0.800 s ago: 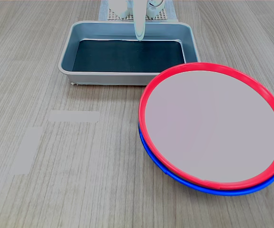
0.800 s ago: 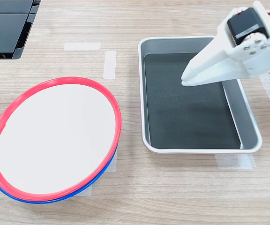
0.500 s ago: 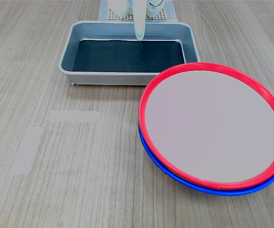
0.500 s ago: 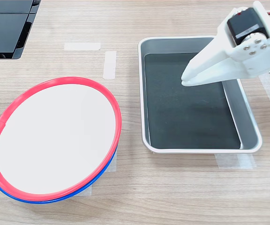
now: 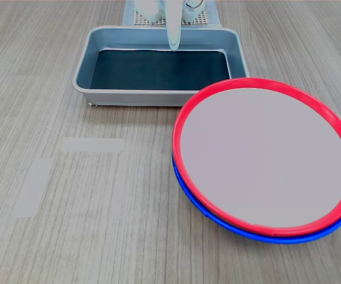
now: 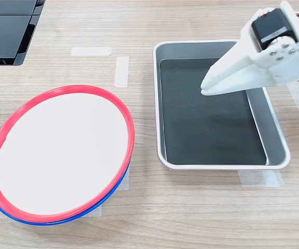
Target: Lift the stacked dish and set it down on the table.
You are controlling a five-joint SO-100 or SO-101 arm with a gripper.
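Observation:
A large red-rimmed plate (image 5: 265, 155) (image 6: 61, 153) with a pale centre lies stacked on a blue-rimmed plate (image 5: 229, 223) (image 6: 14, 215) of the same size, at the first exterior view's right and the second exterior view's left. Both rest on the wood-grain table (image 5: 99, 225) (image 6: 191, 207). My white gripper (image 5: 173, 44) (image 6: 205, 88) hangs shut and empty above the grey tray, well apart from the plates, its fingertips (image 6: 207, 83) pressed together.
A grey metal tray (image 5: 81, 74) (image 6: 279, 150) with a dark liner sits beside the plates. Pale tape strips (image 5: 92, 144) (image 6: 121, 71) lie on the table. A black device (image 6: 4, 31) occupies the second exterior view's top left corner.

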